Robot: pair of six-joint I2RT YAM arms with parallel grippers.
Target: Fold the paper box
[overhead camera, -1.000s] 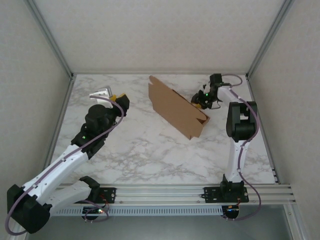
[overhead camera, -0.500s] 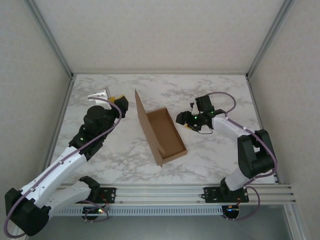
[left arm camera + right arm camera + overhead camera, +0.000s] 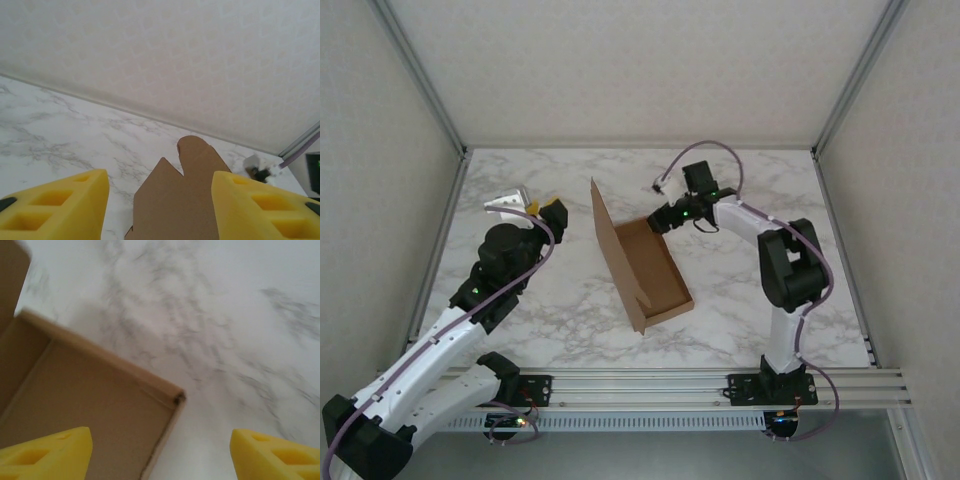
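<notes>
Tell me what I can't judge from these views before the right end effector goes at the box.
- Top view: the right end effector is small and dark; whether it touches the paper box at its far wall is unclear.
- Left wrist view: the upright flap is cut off by the bottom edge.
- Right wrist view: blurred; the paper box runs past the left and bottom edges.

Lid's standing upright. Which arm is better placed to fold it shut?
Left, probably. The left gripper faces the outer side of the upright lid of the paper box, which shows ahead between its fingers. The right gripper hovers at the box's far corner, in the lid's path.
</notes>
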